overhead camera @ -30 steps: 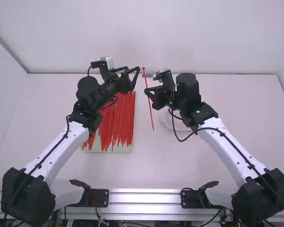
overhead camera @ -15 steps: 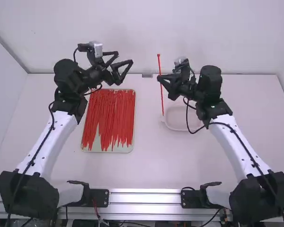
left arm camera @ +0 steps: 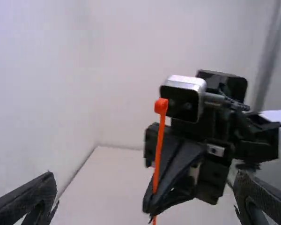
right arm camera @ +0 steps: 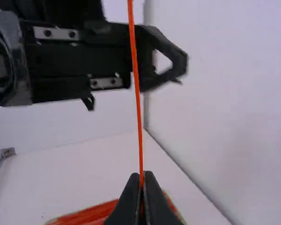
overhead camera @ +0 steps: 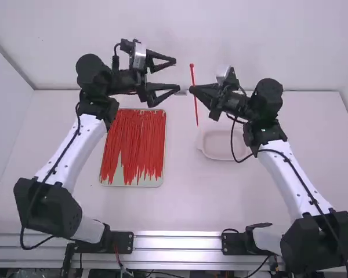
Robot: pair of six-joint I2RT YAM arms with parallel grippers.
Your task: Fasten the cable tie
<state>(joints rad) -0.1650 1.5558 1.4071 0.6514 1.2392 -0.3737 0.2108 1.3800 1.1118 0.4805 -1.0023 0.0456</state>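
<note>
Bright, soft, even light fills the high view, seemingly from overhead. The white table (overhead camera: pixel 180 197) is evenly lit. The side wall (overhead camera: pixel 6 98) at 9 o'clock is greyer than the back wall (overhead camera: pixel 232 35) at 12 o'clock. A faint soft shadow edges the white dish (overhead camera: pixel 220 152). In the left wrist view the right gripper (left arm camera: pixel 151 211) looks dark against pale walls, and its silver camera (left arm camera: pixel 182 89) catches light. In the right wrist view the cable tie (right arm camera: pixel 136 93) shows vivid red against a pale wall.
</note>
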